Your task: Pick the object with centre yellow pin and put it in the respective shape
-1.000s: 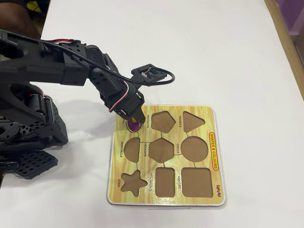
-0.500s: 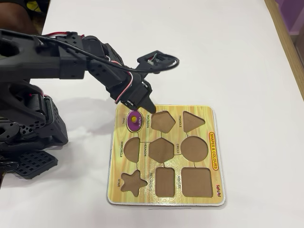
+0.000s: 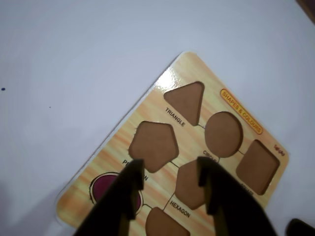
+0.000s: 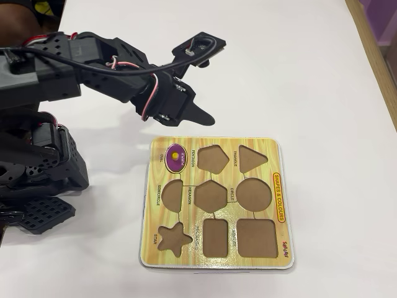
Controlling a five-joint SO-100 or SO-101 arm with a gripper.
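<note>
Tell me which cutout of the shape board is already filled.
The oval cutout, at the board's corner nearest the arm: the purple oval piece sits in it; every other cutout shows bare brown.

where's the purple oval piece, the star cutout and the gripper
purple oval piece (image 4: pixel 176 158): overhead view, on its yellow knob
star cutout (image 4: pixel 173 238): overhead view, on the middle of the brown recess
gripper (image 3: pixel 170 172): wrist view, midway between the two dark fingertips

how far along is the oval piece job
Done: the purple oval piece with its yellow knob sits flush in the oval cutout at the top left corner of the yellow shape board in the overhead view. In hand: nothing; the hand is open, off the board's top edge. Left: nothing on the board; every other cutout is empty.
</note>
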